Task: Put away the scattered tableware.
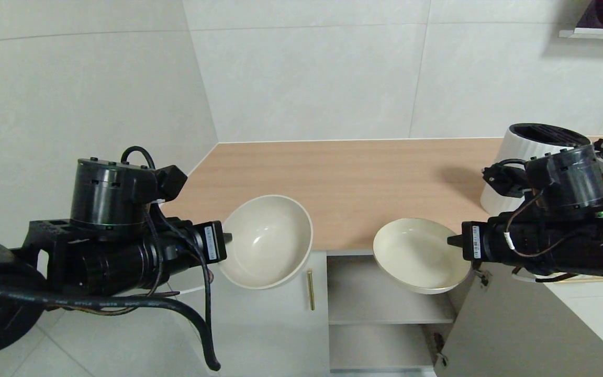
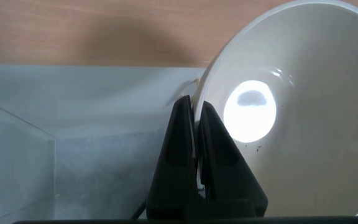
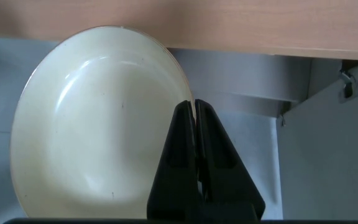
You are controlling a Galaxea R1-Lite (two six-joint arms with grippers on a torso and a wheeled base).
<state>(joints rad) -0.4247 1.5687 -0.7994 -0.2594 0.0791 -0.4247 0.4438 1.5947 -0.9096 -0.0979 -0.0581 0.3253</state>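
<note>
1. Tableware sat in both grippers: the left gripper [image 2: 196, 121] was pinched shut on the rim of the deep bowl [image 1: 266, 242], and the right gripper [image 3: 194, 121] was clamped on the rim of the shallow bowl [image 1: 419, 255].
2. Both bowls hung in the air just past the front edge of the tabletop [image 1: 354, 178], tilted on edge, only the shallow one at the open cabinet [image 1: 385, 314].
3. I judged the shallow bowl should go in first (it hung right over the open bay, while the deep bowl was in front of the closed door [image 1: 270, 335]).
4. I meant to lower it slowly, level it before the shelf, and mind the swung-out door [image 1: 516, 335] beside the wrist.
5. A rim pinch was thin purchase, so I planned no quick turns, and to release only once the base rested flat.
</note>
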